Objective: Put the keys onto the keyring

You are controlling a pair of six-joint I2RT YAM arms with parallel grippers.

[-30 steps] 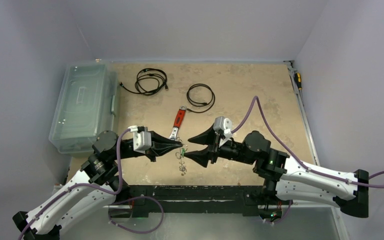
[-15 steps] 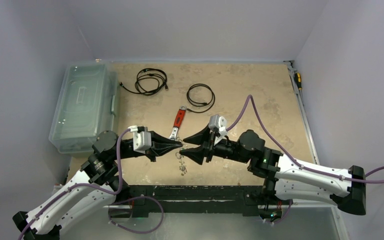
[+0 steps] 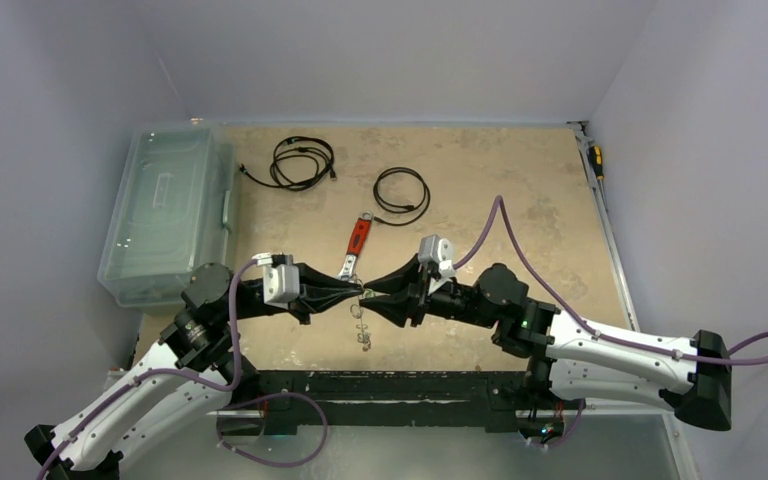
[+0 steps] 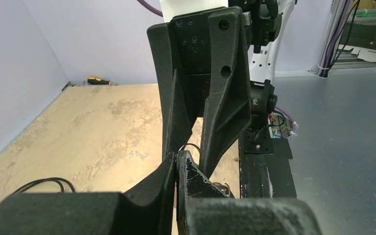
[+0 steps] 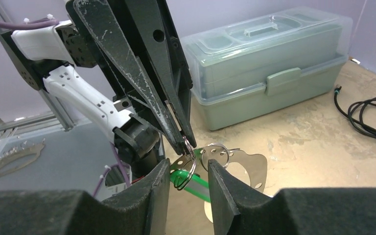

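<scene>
My left gripper [image 3: 360, 291] is shut on a small wire ring [image 5: 194, 165] and holds it up above the table's near edge. In the right wrist view its fingertips [image 5: 185, 138] pinch the ring's top. A green-headed key [image 5: 201, 184] is threaded on that ring. Behind it hangs the keyring [image 5: 254, 164], a flat silvery loop with punched holes. Small silver keys [image 3: 364, 340] dangle below. My right gripper [image 5: 188, 169] faces the left one tip to tip. It is open, jaws a narrow gap apart, with the ring and green key between them. Its fingers [image 4: 225, 98] fill the left wrist view.
A clear green toolbox [image 3: 165, 215] stands at the table's left. A red-handled wrench [image 3: 358, 240] lies just beyond the grippers. Two black coiled cables [image 3: 302, 160] [image 3: 402, 193] lie further back. A screwdriver [image 3: 596, 158] lies at the far right edge. Another silvery loop [image 5: 12, 157] rests on the grey surface.
My right arm has moved left until its tips meet the left gripper's. Its jaws have narrowed around the ring and green key. The left gripper has stayed still and shut.
</scene>
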